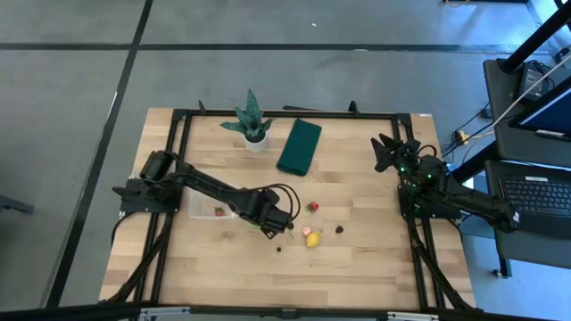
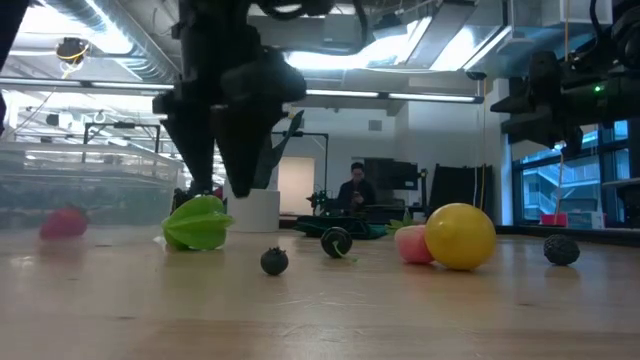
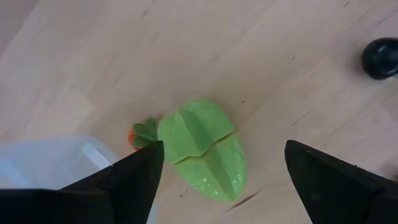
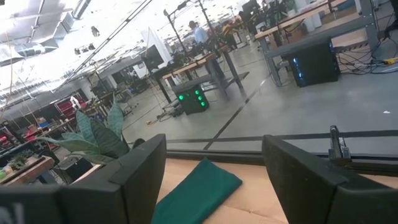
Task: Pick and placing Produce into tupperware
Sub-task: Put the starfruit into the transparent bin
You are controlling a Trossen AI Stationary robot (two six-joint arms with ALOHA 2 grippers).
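Note:
My left gripper (image 3: 224,171) (image 1: 278,224) is open and points down over the light green leafy piece (image 3: 202,149) (image 2: 198,222), which lies on the table. Its two fingers stand on either side of the piece without touching it. The clear tupperware (image 1: 203,209) (image 3: 56,163) sits just beside it and holds one red piece (image 1: 219,211). Near the middle of the table lie a red berry (image 1: 312,207), a pink piece (image 2: 410,243), the yellow piece (image 1: 313,240) (image 2: 460,236) and dark berries (image 1: 339,229) (image 2: 274,262). My right gripper (image 4: 214,168) (image 1: 385,153) waits open above the table's right far side.
A potted green plant (image 1: 252,122) and a dark green folded cloth (image 1: 299,146) stand at the far edge. A black frame (image 1: 285,113) runs round the tabletop. Bare wood lies along the near side. A person (image 2: 357,186) sits in the room behind.

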